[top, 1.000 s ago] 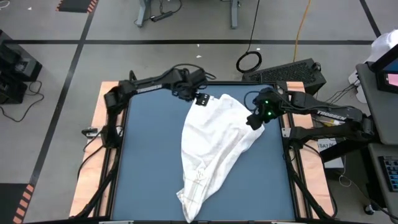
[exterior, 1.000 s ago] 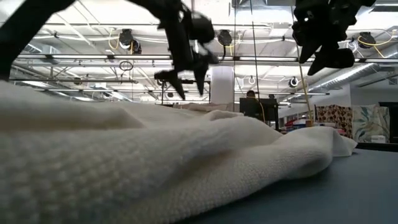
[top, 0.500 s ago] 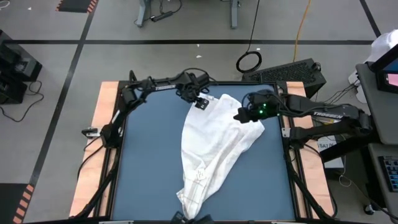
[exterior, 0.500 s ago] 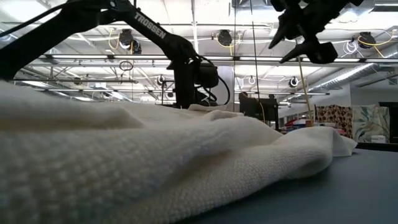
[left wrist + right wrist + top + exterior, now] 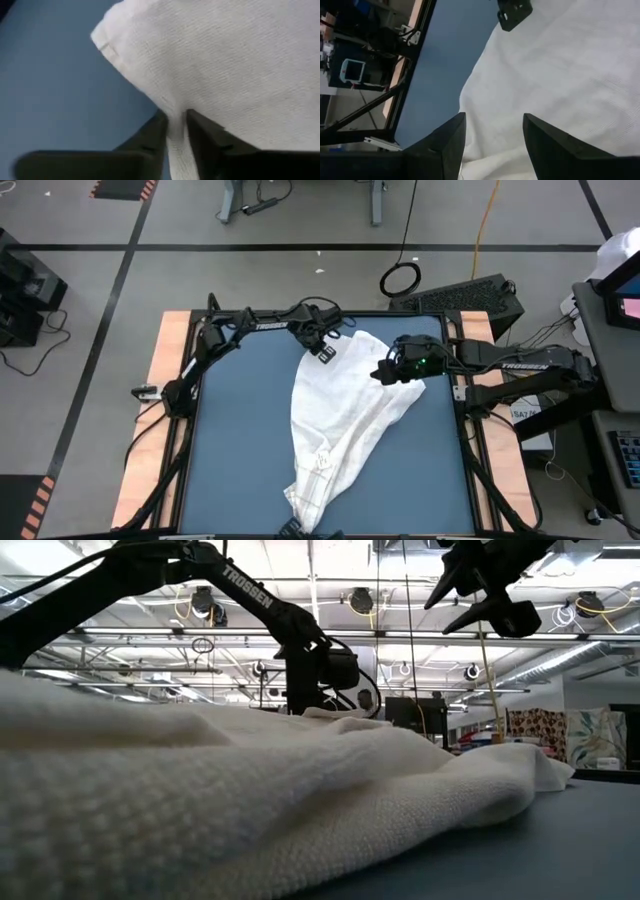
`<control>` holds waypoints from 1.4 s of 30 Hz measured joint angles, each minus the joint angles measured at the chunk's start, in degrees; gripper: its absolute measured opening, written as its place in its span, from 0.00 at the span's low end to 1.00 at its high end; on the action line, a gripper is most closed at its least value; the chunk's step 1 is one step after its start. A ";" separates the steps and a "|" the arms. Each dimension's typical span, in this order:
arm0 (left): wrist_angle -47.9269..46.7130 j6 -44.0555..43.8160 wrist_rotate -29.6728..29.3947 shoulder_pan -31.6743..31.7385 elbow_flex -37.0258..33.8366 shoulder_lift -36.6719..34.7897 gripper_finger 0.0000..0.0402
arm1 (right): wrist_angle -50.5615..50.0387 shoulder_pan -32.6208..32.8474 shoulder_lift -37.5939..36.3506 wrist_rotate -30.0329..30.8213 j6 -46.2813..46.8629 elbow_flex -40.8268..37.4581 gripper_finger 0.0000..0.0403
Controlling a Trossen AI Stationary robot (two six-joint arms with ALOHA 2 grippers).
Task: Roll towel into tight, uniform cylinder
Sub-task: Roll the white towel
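Towel (image 5: 345, 420) lies crumpled and unrolled on the blue surface (image 5: 240, 440), its long axis running from a wide far end, between the two arms, down to a narrow near end at the front edge. Left hand (image 5: 176, 131) sits at the far-left corner, fingers pinched on a fold of the cloth — the nearer arm for starting a roll. Right hand (image 5: 492, 135) hovers over the far-right part, fingers apart, holding nothing.

Bright even overhead light, soft shadows, blurred near towel (image 5: 200, 800) foreground
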 joint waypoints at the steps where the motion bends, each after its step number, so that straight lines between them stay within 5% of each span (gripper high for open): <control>1: -0.37 0.15 -0.04 -0.06 0.02 -0.02 0.13 | 0.00 0.00 0.00 0.02 -0.28 0.00 0.46; 4: -2.67 0.15 -0.11 -0.09 0.25 -0.14 0.03 | -0.03 -0.04 0.02 0.30 -0.77 0.00 0.46; 13: -13.54 5.16 -8.68 0.88 3.73 -1.21 0.01 | -0.04 -0.04 0.02 1.41 -4.22 0.00 0.46; 26: -10.17 14.59 -16.19 10.09 4.74 -12.10 0.00 | -0.50 -0.78 0.02 6.29 -1.56 0.00 0.46; 34: -5.12 26.51 -12.62 14.46 4.87 -14.41 0.02 | -3.22 -8.01 3.49 9.63 6.73 -0.02 0.46; 42: -9.75 27.21 -11.76 12.70 4.72 -15.26 0.02 | -4.84 -18.55 13.86 5.76 2.12 -0.02 0.46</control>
